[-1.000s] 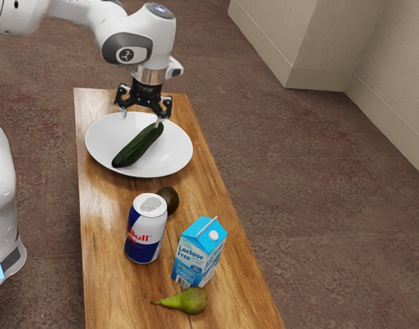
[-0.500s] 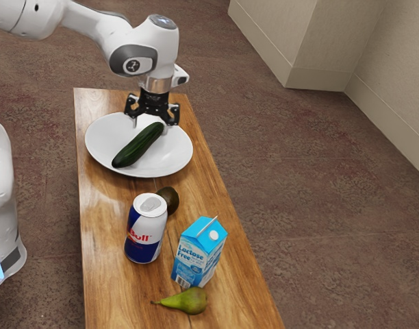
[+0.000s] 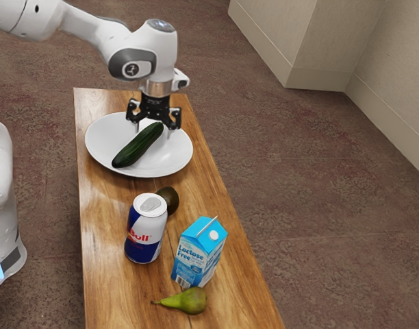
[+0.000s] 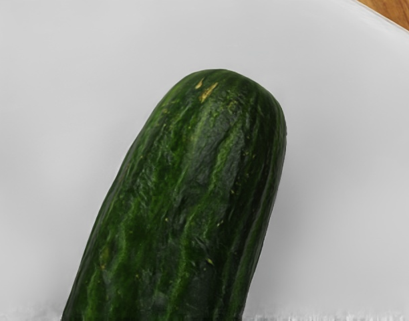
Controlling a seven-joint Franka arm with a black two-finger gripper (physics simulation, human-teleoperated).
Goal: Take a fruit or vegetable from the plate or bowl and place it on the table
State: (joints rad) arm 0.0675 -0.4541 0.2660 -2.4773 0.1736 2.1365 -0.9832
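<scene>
White plate [image 3: 101, 145], wide-open gripper [image 3: 153, 129] over cucumber [image 3: 137, 147]

Room beside cucumber [image 3: 138, 146] — both sides.

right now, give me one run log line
phase: pre-grasp | gripper: open, at one end of cucumber | cucumber: on plate | next: likely close

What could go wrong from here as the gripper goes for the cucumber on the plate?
The gripper, jaws open, is near one end of the cucumber, so a grip there might let the long body tilt or slip. Going lower, the jaws could scrape the plate. Setting it down near the can and carton might knock one over.
</scene>
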